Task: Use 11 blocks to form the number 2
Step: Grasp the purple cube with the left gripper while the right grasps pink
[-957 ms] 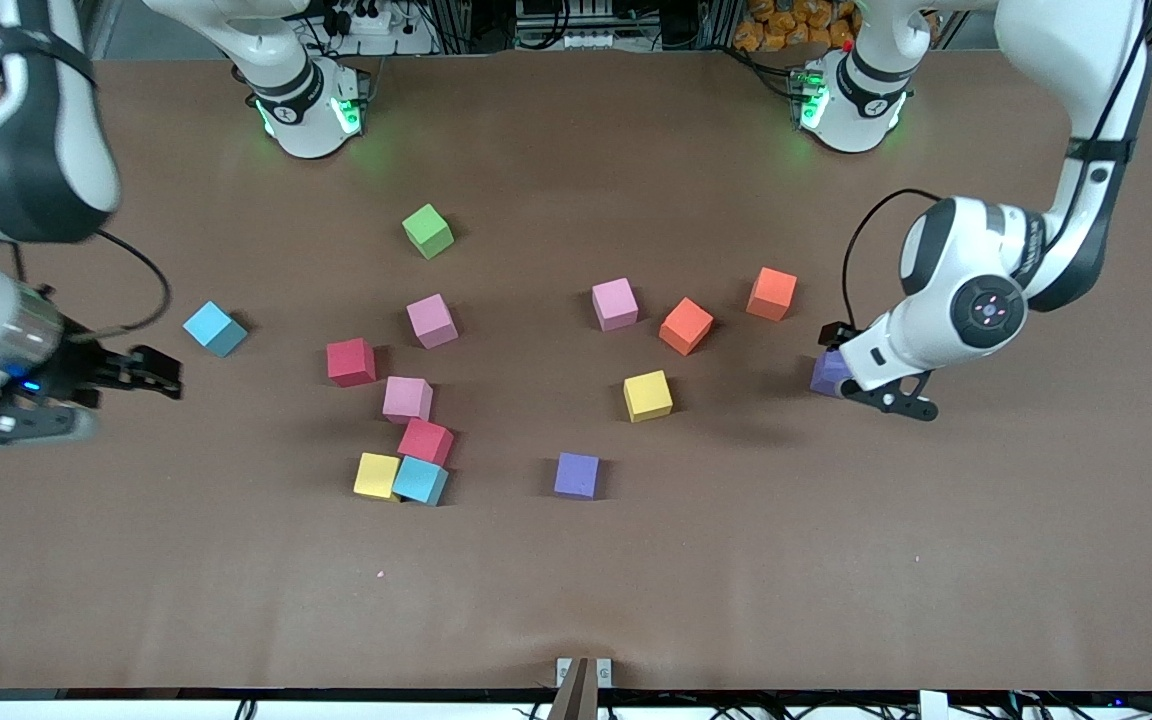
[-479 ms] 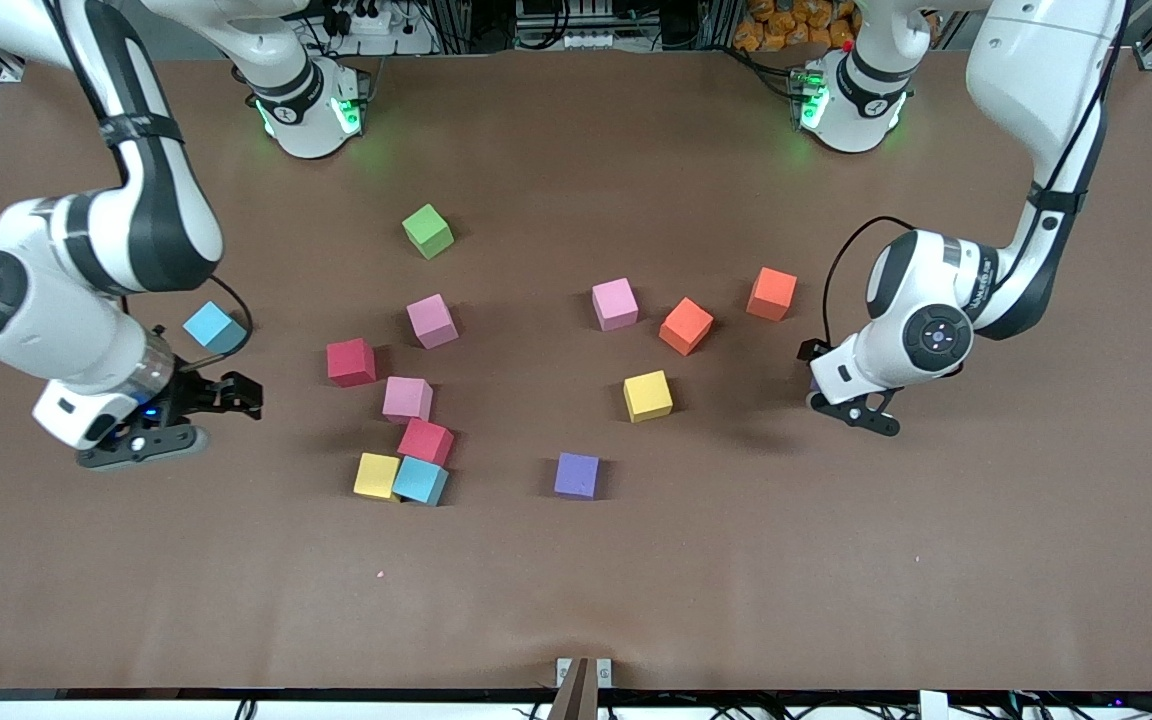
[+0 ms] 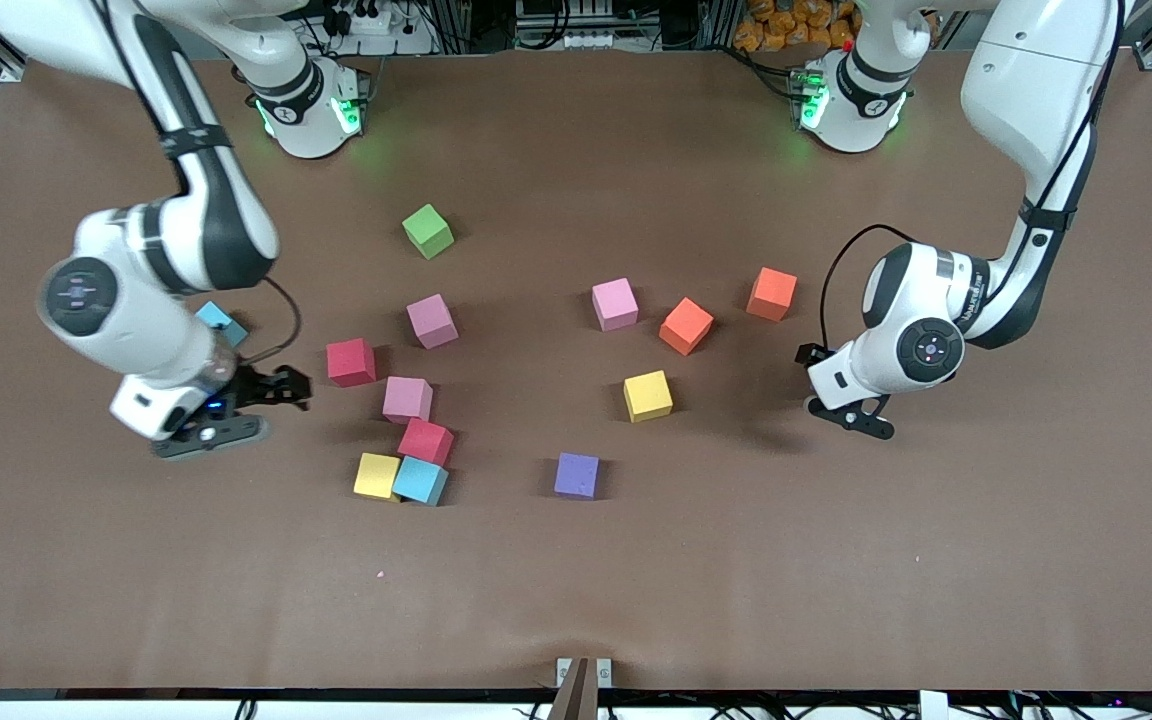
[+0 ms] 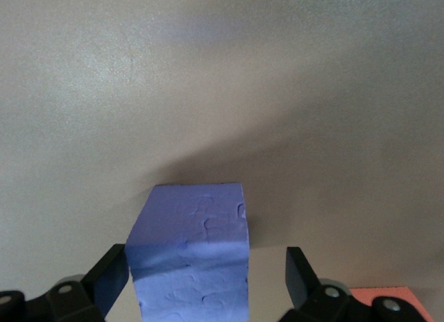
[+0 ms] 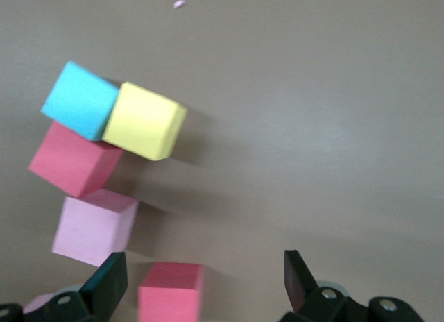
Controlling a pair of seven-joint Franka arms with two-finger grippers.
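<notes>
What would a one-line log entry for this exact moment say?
left claw: open, around purple block | right claw: open, over table beside red block | number 2: not started | blocks: scattered

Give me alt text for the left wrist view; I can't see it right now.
A purple block sits on the brown table between the open fingers of the left gripper, close to one finger and apart from the other. A corner of an orange block shows at the picture's edge.
</notes>
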